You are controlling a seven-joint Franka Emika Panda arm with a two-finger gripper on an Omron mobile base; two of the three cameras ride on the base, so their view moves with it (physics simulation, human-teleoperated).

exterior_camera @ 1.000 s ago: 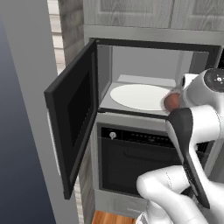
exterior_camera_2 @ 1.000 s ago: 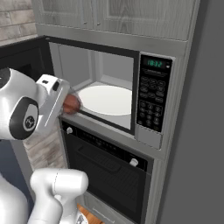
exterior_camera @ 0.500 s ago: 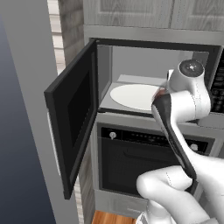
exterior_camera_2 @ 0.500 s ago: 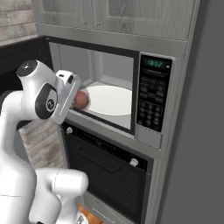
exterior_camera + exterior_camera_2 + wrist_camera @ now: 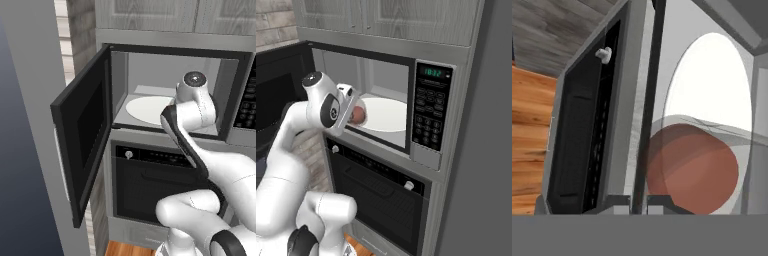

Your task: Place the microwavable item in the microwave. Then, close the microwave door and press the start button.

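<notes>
While the microwave door is standing open, the fingers are clamping the clear bowl of food at the microwave opening, near the turntable plate.

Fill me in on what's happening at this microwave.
The white arm's end effector is shut on the clear bowl of food and holds it at the front edge of the microwave opening, in front of the white turntable plate. The microwave door is swung wide open. The bowl is not yet set down.
</notes>
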